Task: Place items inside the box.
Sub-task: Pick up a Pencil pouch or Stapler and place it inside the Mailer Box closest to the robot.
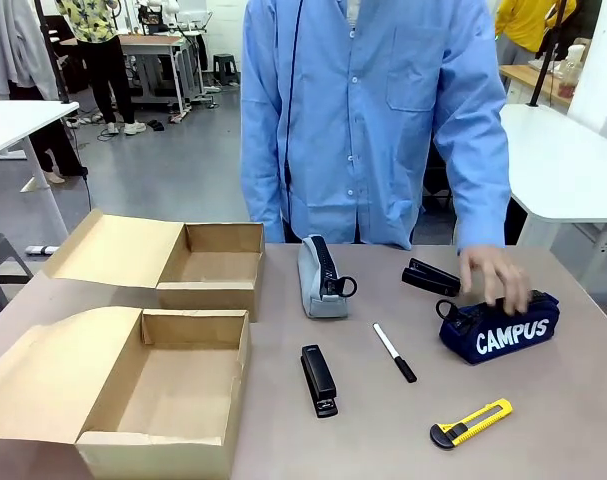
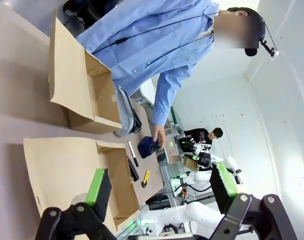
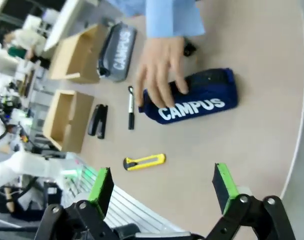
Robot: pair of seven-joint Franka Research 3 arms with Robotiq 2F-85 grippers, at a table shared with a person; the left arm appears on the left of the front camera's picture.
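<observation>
left gripper (image 2: 159,187): fingers wide, empty; box (image 2: 114,175) open just beyond them. right gripper (image 3: 162,185): wide, empty. beyond its fingers, left to right: stapler (image 3: 98,120), likely rigid, heavy, grip across body; marker (image 3: 131,107), probably slippery; utility knife (image 3: 144,161), nearest; pouch (image 3: 202,97), soft, under person's hand (image 3: 159,67).

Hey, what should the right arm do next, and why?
Probably lower the open right end effector toward the yellow-black utility knife: it lies closest, untouched, while the person's hand rests on the blue pouch.
</observation>
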